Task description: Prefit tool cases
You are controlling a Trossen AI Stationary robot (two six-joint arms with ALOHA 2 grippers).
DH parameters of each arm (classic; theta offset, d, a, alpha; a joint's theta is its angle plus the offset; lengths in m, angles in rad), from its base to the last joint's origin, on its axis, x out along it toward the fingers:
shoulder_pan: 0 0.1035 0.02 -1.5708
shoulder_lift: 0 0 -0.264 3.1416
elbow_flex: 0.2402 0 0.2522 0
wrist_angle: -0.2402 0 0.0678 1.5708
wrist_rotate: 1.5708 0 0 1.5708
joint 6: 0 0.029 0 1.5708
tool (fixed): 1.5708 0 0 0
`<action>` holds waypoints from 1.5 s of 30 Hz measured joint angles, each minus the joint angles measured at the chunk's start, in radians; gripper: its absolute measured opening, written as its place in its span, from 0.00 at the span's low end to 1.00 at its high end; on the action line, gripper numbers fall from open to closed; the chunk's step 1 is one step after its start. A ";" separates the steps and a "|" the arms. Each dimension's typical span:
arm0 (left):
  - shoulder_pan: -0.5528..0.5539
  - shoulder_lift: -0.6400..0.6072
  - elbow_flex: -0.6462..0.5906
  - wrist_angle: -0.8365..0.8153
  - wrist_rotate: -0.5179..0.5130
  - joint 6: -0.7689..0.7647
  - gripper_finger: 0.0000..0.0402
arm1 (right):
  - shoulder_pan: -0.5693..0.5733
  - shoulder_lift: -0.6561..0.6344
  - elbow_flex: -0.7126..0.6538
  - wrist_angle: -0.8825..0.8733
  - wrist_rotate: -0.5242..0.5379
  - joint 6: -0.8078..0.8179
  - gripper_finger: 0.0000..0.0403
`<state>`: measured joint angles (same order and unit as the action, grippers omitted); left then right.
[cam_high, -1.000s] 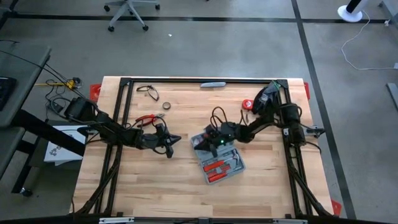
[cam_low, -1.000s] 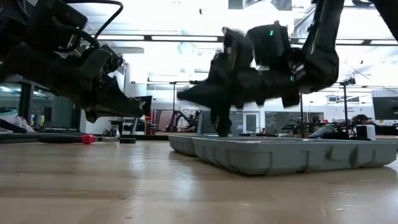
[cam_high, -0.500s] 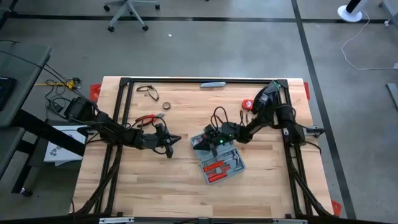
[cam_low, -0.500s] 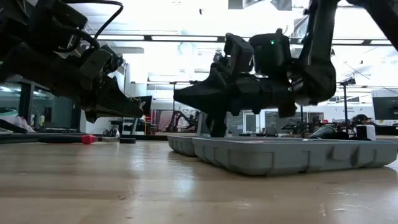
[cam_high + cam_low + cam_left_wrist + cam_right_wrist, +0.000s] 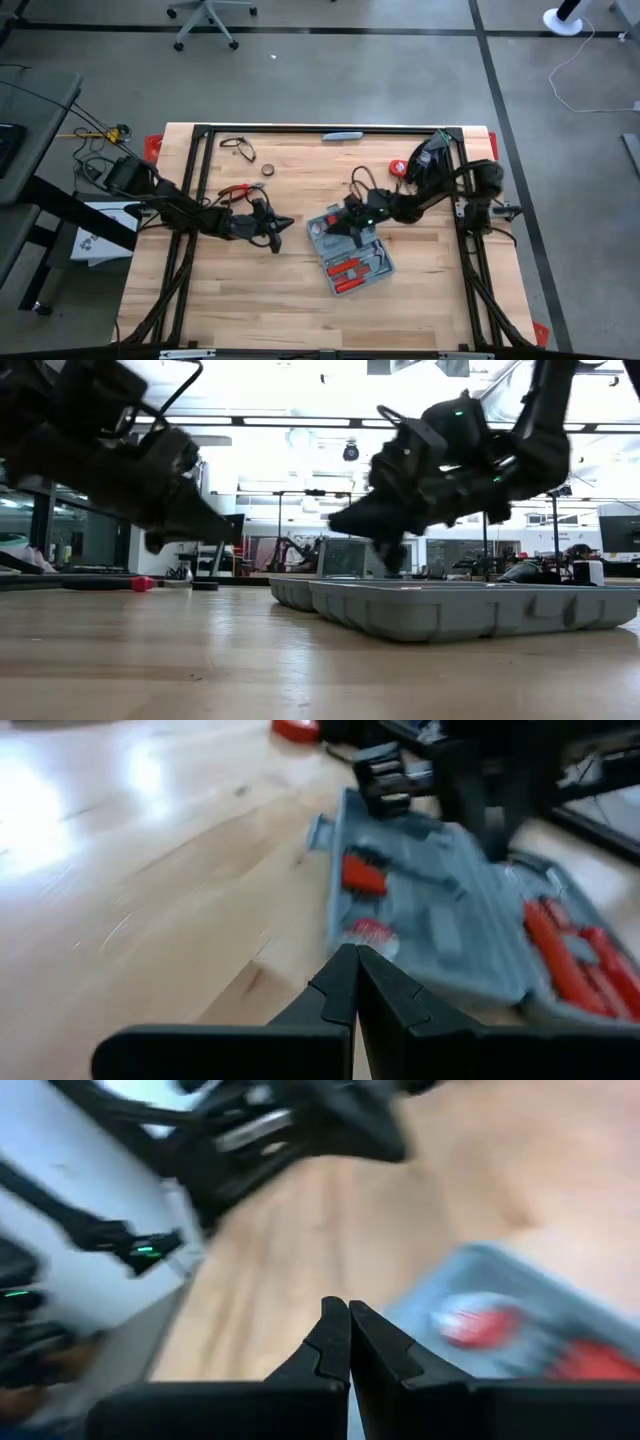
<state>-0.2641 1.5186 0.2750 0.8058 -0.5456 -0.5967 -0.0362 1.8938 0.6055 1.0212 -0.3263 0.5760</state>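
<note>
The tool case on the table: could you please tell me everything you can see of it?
The tool case is a blue-grey plastic box, lying open and flat on the wooden table, turned askew to its edges, right of centre. One moulded half holds red-handled tools; the other shows a few red pieces. The shut right gripper hangs over its far half; whether it touches cannot be told. The shut left gripper stays beside it, apart.

The tool case lay open on the table, right of centre, with tools in its near half. The left gripper hung just left of the case, clear of it, and the right gripper hung over the case's far half. Behind them, pliers lay beside the left arm, with a roll of tape, glasses and a slim bar toward the far edge.
</note>
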 joint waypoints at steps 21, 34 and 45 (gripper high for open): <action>0.205 0.390 0.548 -0.404 0.387 0.117 0.00 | -0.045 -0.570 -0.261 -0.882 0.481 -0.132 0.00; 0.350 0.305 0.558 -0.596 0.397 0.258 0.00 | 0.014 -0.510 -0.260 -0.842 0.579 -0.129 0.00; 0.365 0.238 0.568 -0.559 0.367 0.305 0.00 | 0.020 -0.400 -0.259 -0.719 0.612 -0.132 0.00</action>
<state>0.1009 1.7561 0.8425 0.2466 -0.1783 -0.2916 -0.0166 1.4941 0.3466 0.3023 0.2855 0.4438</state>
